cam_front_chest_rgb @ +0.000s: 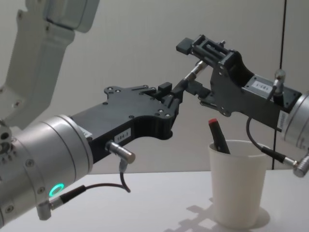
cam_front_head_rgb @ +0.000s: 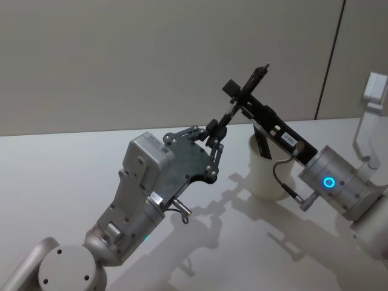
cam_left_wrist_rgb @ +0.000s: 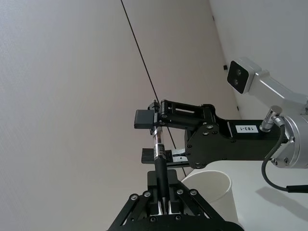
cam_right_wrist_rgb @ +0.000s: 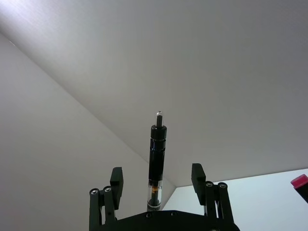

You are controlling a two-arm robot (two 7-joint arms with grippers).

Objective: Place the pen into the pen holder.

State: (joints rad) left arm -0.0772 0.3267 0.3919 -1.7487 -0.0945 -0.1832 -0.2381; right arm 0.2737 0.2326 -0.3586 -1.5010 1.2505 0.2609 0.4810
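Observation:
A black pen point(cam_front_head_rgb: 257, 76) with a clear, silver middle section is held up in the air, slanting over the white paper cup that is the pen holder point(cam_front_head_rgb: 264, 176). My left gripper point(cam_front_head_rgb: 217, 130) is shut on the pen's lower end point(cam_left_wrist_rgb: 159, 149). My right gripper point(cam_front_head_rgb: 239, 97) reaches in from the right, above the pen holder point(cam_front_chest_rgb: 239, 188). Its fingers point(cam_right_wrist_rgb: 117, 175) stand open on either side of the pen's upper part point(cam_right_wrist_rgb: 156, 159), with a gap on each side.
Another pen with a red cap point(cam_front_chest_rgb: 218, 135) leans inside the pen holder. The holder stands on a white table point(cam_front_head_rgb: 73, 176) in front of a plain grey wall. A white camera mount point(cam_front_head_rgb: 371, 115) rises at the far right.

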